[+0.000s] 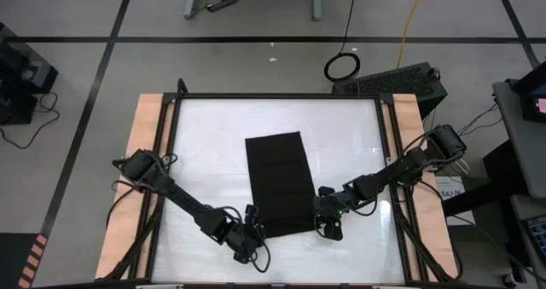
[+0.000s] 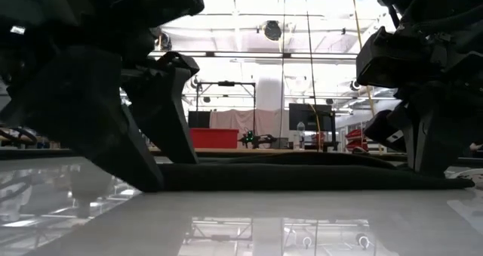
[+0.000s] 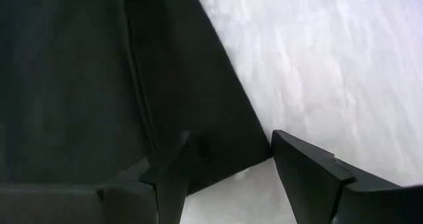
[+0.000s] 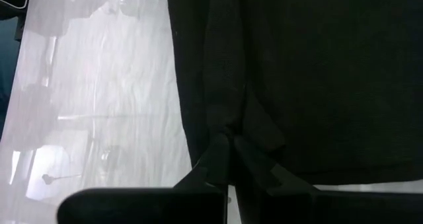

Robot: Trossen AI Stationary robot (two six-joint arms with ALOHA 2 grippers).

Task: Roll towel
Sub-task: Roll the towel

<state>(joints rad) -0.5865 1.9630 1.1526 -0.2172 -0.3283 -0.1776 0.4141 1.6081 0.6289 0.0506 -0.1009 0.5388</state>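
The black towel (image 1: 280, 182) lies flat on the white table top as a narrow folded rectangle running from far to near. My left gripper (image 3: 228, 168) stands open at the towel's near left corner (image 3: 258, 151). One finger (image 3: 173, 178) is over the cloth and the other (image 3: 310, 181) is over bare table beside it. My right gripper (image 4: 229, 145) is shut on the cloth at the near right corner. In the low view the towel (image 2: 302, 174) is a low flat strip between the left gripper (image 2: 167, 173) and the right gripper (image 2: 430, 161). My left gripper straddles the towel's near left corner; whether the finger over the cloth touches it, I cannot tell. My right gripper pinches a small pucker of cloth (image 4: 228, 130) between its two fingers, just in from the near right corner. The fingers slant down from the table's right side. Creases run out from the pinch; one layer or several, I cannot tell. The rest of the towel lies flat on the table.
The white table top (image 1: 205, 153) has bare room left, right and far of the towel, inside a dark frame with wooden side strips (image 1: 145, 127). Beyond the far edge are a black box and cables on the floor.
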